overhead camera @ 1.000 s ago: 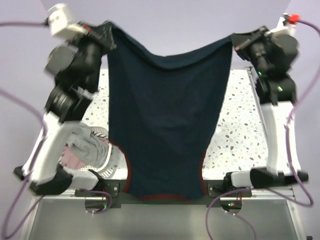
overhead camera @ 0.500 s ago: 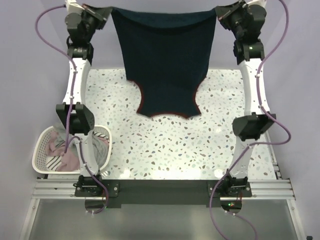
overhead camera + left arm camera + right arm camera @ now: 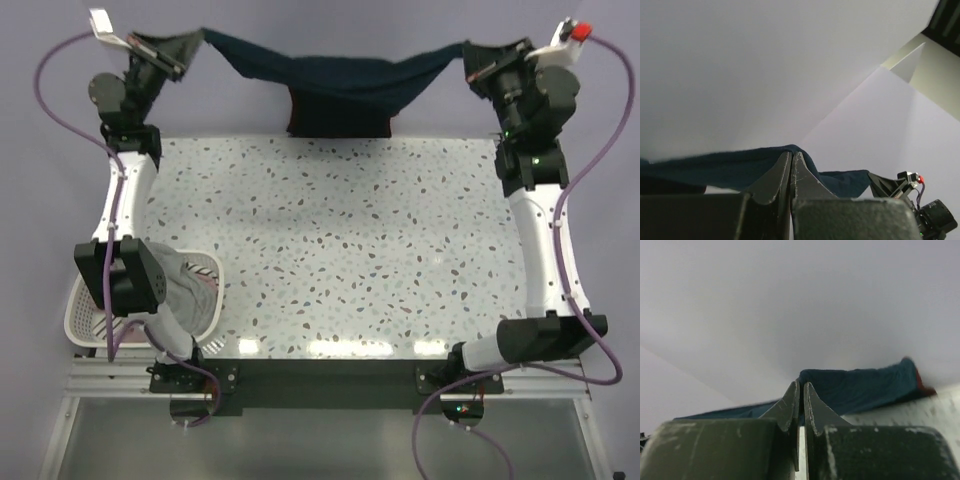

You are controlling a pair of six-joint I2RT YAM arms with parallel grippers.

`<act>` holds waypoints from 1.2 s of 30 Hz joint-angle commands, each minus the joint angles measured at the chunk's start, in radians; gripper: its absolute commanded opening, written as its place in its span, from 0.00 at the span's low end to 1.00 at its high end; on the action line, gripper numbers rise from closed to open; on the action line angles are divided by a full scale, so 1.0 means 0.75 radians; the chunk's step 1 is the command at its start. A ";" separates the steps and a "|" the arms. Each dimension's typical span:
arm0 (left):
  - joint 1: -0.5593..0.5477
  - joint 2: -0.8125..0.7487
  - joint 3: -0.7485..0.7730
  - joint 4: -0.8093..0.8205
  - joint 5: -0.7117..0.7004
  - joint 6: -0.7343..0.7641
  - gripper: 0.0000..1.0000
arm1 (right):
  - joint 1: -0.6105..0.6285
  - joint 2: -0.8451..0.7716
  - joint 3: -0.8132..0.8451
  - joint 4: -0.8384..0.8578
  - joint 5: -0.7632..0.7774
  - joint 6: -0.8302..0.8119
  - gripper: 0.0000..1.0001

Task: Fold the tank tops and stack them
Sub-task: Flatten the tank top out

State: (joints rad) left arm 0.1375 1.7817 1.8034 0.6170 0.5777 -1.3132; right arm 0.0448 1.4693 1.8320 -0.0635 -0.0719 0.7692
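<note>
1. Since half a second ago, the jersey (image 3: 340,80) has swung from hanging over the table (image 3: 330,250) to a shallow sag along the top of the frame, its body bunched at top centre.
2. My arms have spread wider: left gripper (image 3: 182,46) upper left, right gripper (image 3: 468,62) upper right.
3. Both my jaw pairs are pressed together, each pinching a jersey corner.
4. Other tops (image 3: 190,285) lie in the basket (image 3: 76,312), lower left.
</note>
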 commanded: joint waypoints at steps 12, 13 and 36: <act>-0.210 -0.833 -1.395 -0.552 -0.105 0.354 0.00 | -0.031 -0.498 -1.183 -0.422 0.130 -0.091 0.00; -0.252 -0.868 -1.431 -0.624 -0.168 0.419 0.00 | -0.035 -0.501 -1.203 -0.459 0.149 -0.097 0.00; -0.492 -1.304 -1.873 -1.391 -0.359 0.548 0.00 | -0.521 -0.538 -1.414 -1.128 0.170 -0.150 0.00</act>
State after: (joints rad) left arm -0.2253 0.8337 0.3775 -0.3546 0.3283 -0.9401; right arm -0.2768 1.0794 0.7414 -0.8131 0.0429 0.7055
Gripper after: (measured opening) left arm 0.018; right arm 0.023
